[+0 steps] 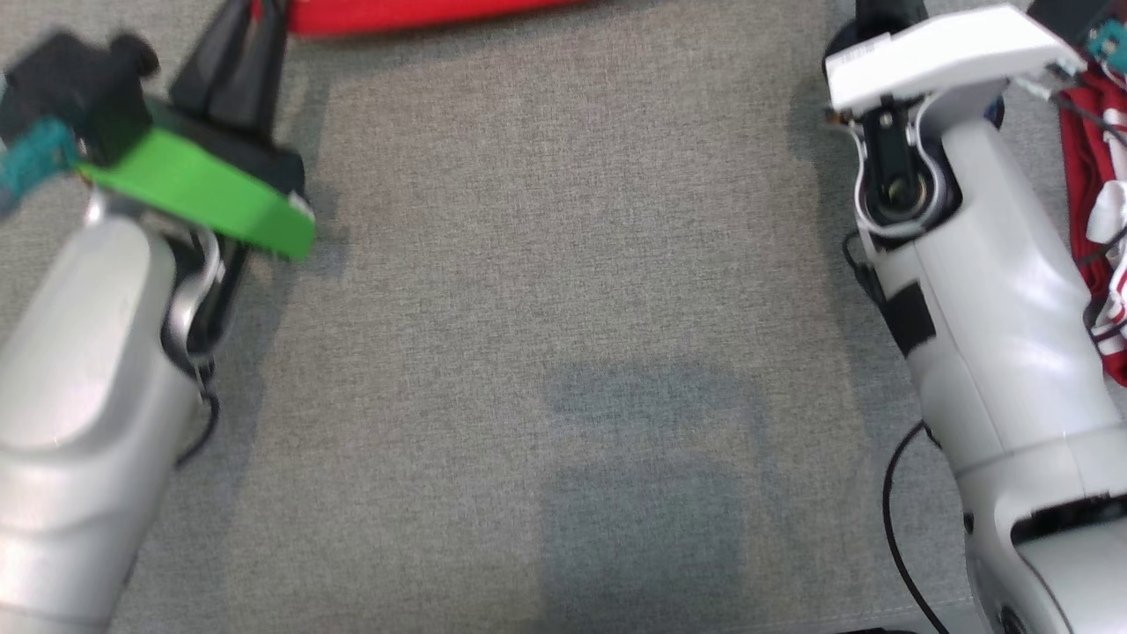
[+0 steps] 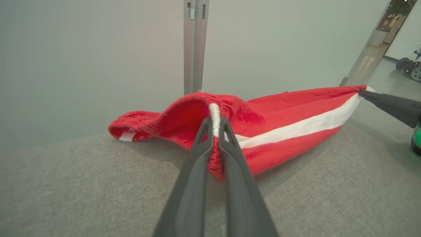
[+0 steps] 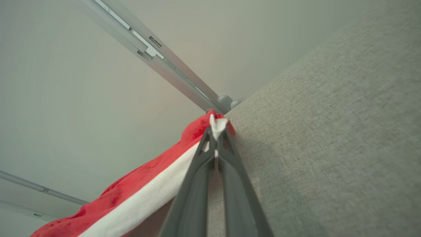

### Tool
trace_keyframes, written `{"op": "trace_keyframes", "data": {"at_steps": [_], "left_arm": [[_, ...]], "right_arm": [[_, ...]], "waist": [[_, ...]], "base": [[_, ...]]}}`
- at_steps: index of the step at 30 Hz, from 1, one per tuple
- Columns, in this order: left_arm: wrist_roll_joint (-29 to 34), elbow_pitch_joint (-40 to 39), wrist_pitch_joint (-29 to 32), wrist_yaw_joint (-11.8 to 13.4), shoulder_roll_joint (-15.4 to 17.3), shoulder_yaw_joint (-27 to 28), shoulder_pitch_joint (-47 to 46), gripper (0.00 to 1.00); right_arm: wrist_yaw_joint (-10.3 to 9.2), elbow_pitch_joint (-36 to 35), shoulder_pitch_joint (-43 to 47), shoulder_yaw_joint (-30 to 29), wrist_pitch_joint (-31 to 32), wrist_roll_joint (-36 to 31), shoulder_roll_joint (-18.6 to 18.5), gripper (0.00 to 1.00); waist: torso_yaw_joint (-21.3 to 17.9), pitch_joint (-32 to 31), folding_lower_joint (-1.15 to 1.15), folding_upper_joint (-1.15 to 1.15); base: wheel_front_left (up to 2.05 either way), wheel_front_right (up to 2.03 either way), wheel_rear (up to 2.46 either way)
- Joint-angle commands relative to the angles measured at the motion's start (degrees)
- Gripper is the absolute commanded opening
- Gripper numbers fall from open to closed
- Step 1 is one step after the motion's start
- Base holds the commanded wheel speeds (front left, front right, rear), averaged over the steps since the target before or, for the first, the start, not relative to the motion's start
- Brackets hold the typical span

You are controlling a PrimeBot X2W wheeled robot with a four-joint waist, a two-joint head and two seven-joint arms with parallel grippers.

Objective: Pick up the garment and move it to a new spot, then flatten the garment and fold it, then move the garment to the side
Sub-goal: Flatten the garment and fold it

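Observation:
The garment [image 1: 396,13] is red with a white stripe and lies along the far edge of the grey table [image 1: 563,352]. In the left wrist view it [image 2: 289,115] stretches between both grippers, its left part humped and sagging. My left gripper [image 2: 215,123] is shut on a bunched red-and-white edge, its dark fingers [image 1: 238,62] reaching up the head view. My right gripper [image 3: 216,131] is shut on the white-tipped corner of the garment [image 3: 148,191] near the table's far edge. Its fingers [image 2: 388,105] also enter the left wrist view from the right.
A second red-and-white cloth [image 1: 1101,220] lies crumpled at the table's right edge beside my right forearm. A metal post [image 2: 195,46] stands behind the table against a pale wall. A small wheeled machine [image 2: 409,67] stands on the floor far off.

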Motion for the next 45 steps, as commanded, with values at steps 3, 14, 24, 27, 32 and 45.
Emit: {"op": "trace_keyframes", "data": {"at_steps": [3, 14, 24, 27, 32, 45], "left_arm": [[1.74, -7.7, -0.26, -0.12, 0.96, 2.9, 14.52, 0.0], [1.15, -22.97, -0.28, 5.87, -0.63, 6.4, 51.96, 0.0], [-1.87, -39.75, 1.81, 15.15, -3.94, 10.29, 63.96, 0.0], [-2.49, -38.05, 3.82, 16.17, -5.08, 11.72, 57.72, 0.0], [-2.2, -30.81, 4.92, 17.99, -9.27, 12.41, 45.27, 0.0], [-1.51, -14.38, 6.15, 18.77, -16.53, 8.87, 31.52, 0.0]], "right_arm": [[-0.28, -5.74, 16.07, -1.31, -0.03, 3.38, -2.52, 0.0], [-0.33, -31.37, 52.72, -7.6, 3.0, 6.6, -6.03, 0.0], [-0.18, -50.51, 57.94, -13.72, 12.43, 2.61, -0.24, 0.0], [-0.16, -45.1, 46.74, -11.38, 14.53, 1.59, 0.07, 0.0], [-0.15, -26.65, 26.38, -9.86, 13.76, -3.06, -0.04, 0.0], [-0.12, 8.6, -0.12, -6.41, 10.89, -15.92, -0.06, 0.0]], "waist": [[0.09, -9.46, 0.0, 0.68], [-0.16, -20.88, 0.0, 0.68], [1.04, -17.59, 0.0, 0.68], [2.45, -13.33, 0.0, 0.68], [7.27, -7.11, 0.0, 0.68], [16.67, -6.1, 0.0, 0.68]], "base": [[0.0, 0.0, 0.0], [0.0, 0.0, 0.0], [0.0, 0.0, 0.0], [0.0, 0.0, 0.0], [0.0, 0.0, 0.0], [0.0, 0.0, 0.0]]}}
